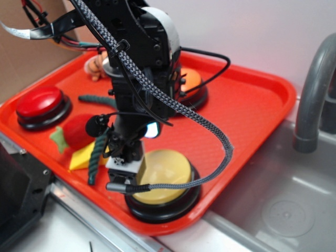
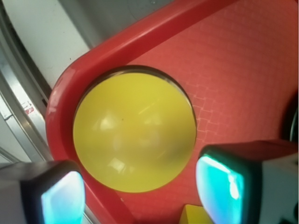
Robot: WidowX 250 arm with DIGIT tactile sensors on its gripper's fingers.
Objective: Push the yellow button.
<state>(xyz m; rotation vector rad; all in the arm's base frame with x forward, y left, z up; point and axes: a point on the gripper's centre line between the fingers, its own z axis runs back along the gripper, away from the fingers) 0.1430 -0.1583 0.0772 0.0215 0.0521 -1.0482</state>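
In the wrist view, the nearest things are the two fingertips [image 2: 63, 198] of the gripper [image 2: 140, 191], at lower left and lower right of the frame, each with a glowing cyan pad. They stand spread apart with nothing between them. Just past them the yellow button [image 2: 134, 131] fills the middle of the frame, its pale dome glossy with reflections, a thin dark rim showing along its upper edge. It sits in a rounded corner of the red tray [image 2: 233, 70], whose raised lip curves around it at left and top. A small yellow corner [image 2: 196, 215] peeks in at the bottom edge; what it belongs to is not clear from here.

The exterior view shows what the wrist camera cannot: the gripper [image 1: 126, 167] is low at the left edge of the yellow button [image 1: 163, 176], at lower centre of the frame. Whether it touches the dome cannot be told. The button's black base shows fully here, near the tray's [image 1: 252, 105] front lip. A braided cable [image 1: 210, 126] loops from the arm around the dome. Left of the gripper lie a yellow wedge [image 1: 84, 157] and a red toy with green leaves [image 1: 76, 131]. Farther back sit a red button [image 1: 41, 102] at left and an orange button [image 1: 191, 81] behind the arm. A grey faucet [image 1: 315, 89] stands at right over a metal sink [image 1: 283, 199].
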